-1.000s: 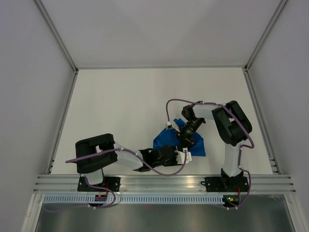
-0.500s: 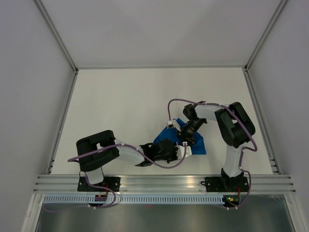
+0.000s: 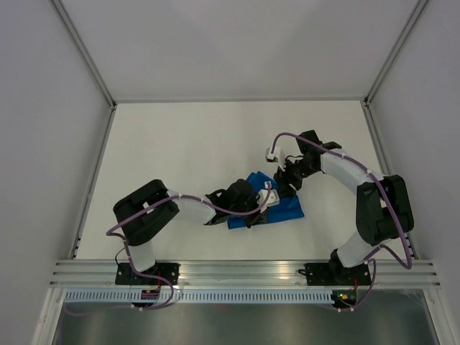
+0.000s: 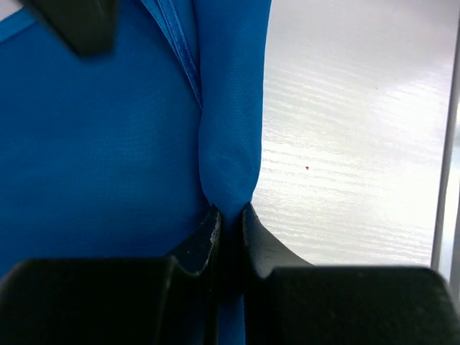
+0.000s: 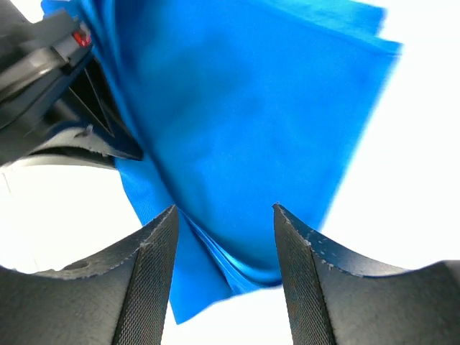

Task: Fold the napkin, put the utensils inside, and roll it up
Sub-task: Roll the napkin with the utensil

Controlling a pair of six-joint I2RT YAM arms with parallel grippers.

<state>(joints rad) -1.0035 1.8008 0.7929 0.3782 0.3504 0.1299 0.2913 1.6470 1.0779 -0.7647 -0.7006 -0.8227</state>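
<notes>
Thin blue napkin [image 4: 108,144] folded, creased; left tool [image 4: 230,213] pinching fold; right tool [image 5: 224,210] spread.

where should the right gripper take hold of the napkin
Probably the layered edge of the napkin, just under the open right gripper, coming straight down. The layers lie stacked and exposed there, while the left gripper pinches another fold.

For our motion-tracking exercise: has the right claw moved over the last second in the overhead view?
Yes. The right claw has moved away from the near rail toward the far wall, now near the napkin's far edge.
</notes>
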